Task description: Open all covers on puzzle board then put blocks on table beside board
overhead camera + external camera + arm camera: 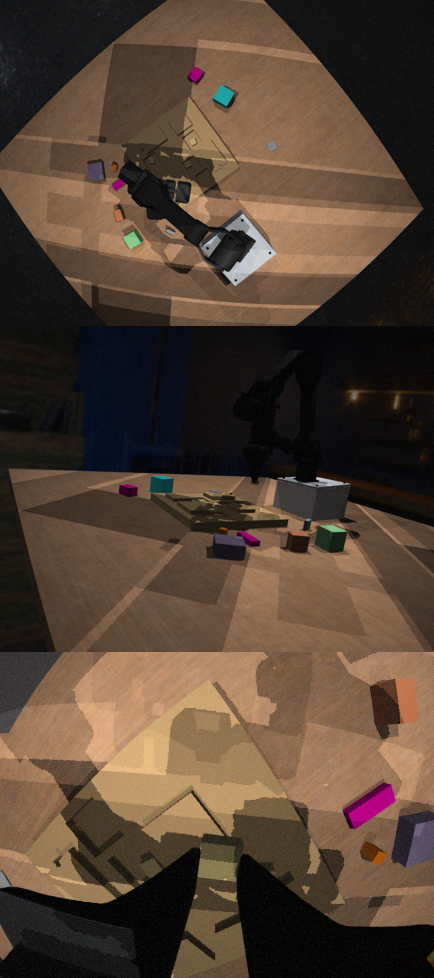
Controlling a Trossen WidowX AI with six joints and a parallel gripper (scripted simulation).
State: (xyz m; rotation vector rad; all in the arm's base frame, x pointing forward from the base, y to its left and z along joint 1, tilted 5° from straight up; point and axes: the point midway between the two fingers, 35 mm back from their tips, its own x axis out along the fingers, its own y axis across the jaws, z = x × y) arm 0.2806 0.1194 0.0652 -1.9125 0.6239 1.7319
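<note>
The tan puzzle board lies flat, partly in shadow. Raised tan covers stand on it, one towards the back corner, another left of it, and one at the right. A small tan block shows in an uncovered well; two more small squares show in shadow. My gripper is shut on a tan block and holds it well above the board. In the top view the arm hides the fingers and the board's near-left part.
Left of the board lie a purple block, an orange cube, a magenta bar, an orange-brown block and a green cube. A grey piece lies near the base. Magenta and teal blocks stand behind; a grey square is right.
</note>
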